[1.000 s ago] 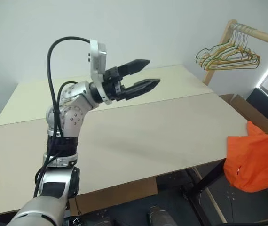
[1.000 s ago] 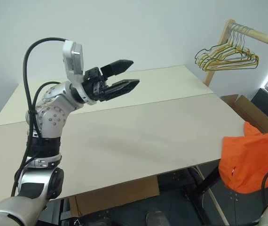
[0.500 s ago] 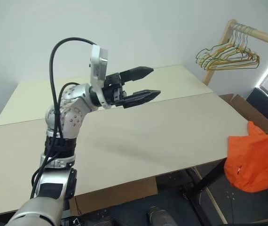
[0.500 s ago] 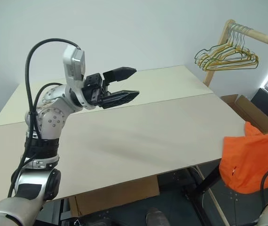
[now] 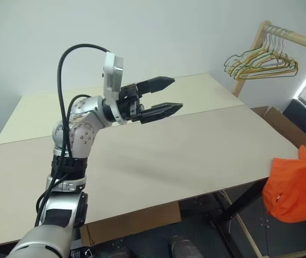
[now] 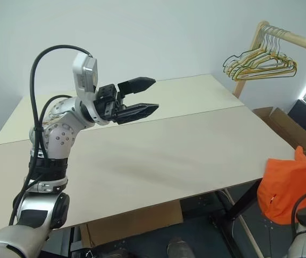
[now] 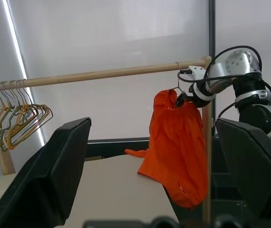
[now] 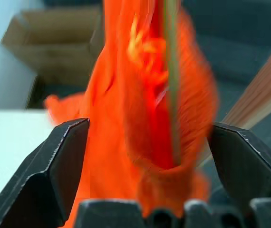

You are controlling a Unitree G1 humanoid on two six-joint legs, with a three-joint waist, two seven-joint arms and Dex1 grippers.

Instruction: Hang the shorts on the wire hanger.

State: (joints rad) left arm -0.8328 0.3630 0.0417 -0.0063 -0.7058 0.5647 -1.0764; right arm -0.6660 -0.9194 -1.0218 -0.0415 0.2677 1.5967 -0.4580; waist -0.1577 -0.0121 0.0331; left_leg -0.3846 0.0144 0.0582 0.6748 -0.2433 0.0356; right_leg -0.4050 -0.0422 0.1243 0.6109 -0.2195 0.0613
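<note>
- Shorts (image 7: 176, 142) hang off wooden pole (image 7: 102, 73) past counter's (image 5: 185, 145) right end, on wire hanger (image 8: 171, 80) whose hook is over the pole.
- Right gripper (image 8: 150, 156) released, jaws wide apart w/ shorts + hanger wire between them, just in front; contact can't be told.
- Left gripper (image 5: 166, 95) released, empty, held above counter, pointing toward shorts, well apart from them.
- Bunched hangers (image 5: 260, 62) on pole's far end.
</note>
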